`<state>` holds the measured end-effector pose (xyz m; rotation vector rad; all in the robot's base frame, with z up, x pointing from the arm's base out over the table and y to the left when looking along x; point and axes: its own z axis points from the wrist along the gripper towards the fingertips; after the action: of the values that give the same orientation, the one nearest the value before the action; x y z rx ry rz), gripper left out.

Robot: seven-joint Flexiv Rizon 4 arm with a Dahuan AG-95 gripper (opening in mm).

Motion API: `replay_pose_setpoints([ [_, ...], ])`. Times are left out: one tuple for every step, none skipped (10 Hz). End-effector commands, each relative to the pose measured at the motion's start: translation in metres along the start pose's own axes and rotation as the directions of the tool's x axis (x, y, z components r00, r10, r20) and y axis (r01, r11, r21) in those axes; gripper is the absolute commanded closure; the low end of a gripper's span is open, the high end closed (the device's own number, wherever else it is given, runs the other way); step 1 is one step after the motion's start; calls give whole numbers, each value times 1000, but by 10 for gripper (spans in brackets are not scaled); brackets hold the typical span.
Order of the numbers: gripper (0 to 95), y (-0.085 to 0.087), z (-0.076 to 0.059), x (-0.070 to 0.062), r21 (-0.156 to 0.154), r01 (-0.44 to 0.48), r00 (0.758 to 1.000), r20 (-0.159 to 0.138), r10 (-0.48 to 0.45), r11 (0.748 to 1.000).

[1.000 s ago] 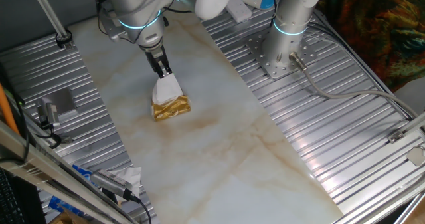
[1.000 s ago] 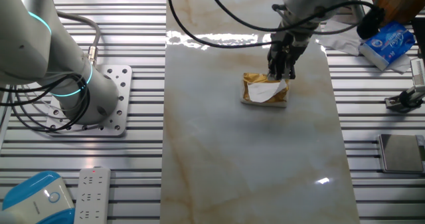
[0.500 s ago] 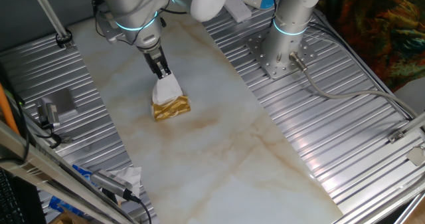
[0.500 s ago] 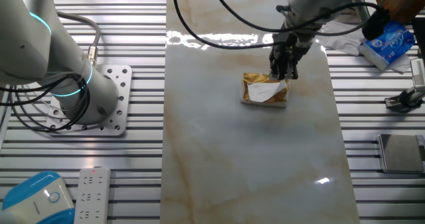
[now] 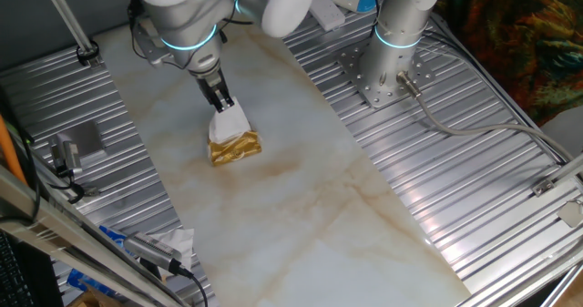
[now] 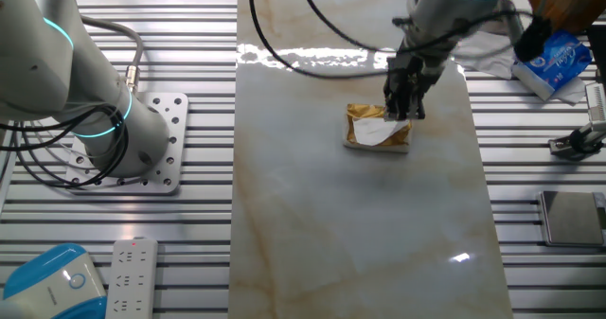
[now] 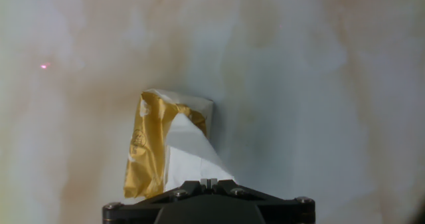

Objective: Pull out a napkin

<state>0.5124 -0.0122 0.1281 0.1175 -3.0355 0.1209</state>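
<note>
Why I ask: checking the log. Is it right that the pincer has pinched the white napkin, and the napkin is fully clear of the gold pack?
Not fully clear. The hand view shows the napkin, not pinched by the pincer, still running into the gold pack.

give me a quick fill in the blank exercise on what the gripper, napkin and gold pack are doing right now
1. The gripper is shut above the white ____, which it does not hold.
2. The napkin runs down into the ____-coloured pack.
3. The pack lies on the ____ tabletop, not on the ribbed metal.
4. The napkin's lower end is ____ the pack, not free of it.

Missing words: napkin; gold; marble; inside
</note>
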Motion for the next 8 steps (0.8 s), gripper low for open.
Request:
replay_pose_setpoints([
  [950, -2, -3, 3, -61, 47, 999, -3, -48, 997],
  [190, -3, -3, 3, -107, 55, 998, 4, -55, 993],
  [0, -3, -2, 3, -116, 57, 998, 7, -57, 992],
  [0, -5, 3, 2, -108, 64, 998, 9, -63, 992],
  [0, -5, 7, 1, -106, 65, 998, 11, -64, 992],
  [0, -6, 8, 1, -107, 66, 998, 13, -65, 992],
  [0, -6, 10, 0, -103, 66, 998, 14, -65, 992],
  [0, -7, 15, -1, -106, 73, 997, 16, -71, 992],
])
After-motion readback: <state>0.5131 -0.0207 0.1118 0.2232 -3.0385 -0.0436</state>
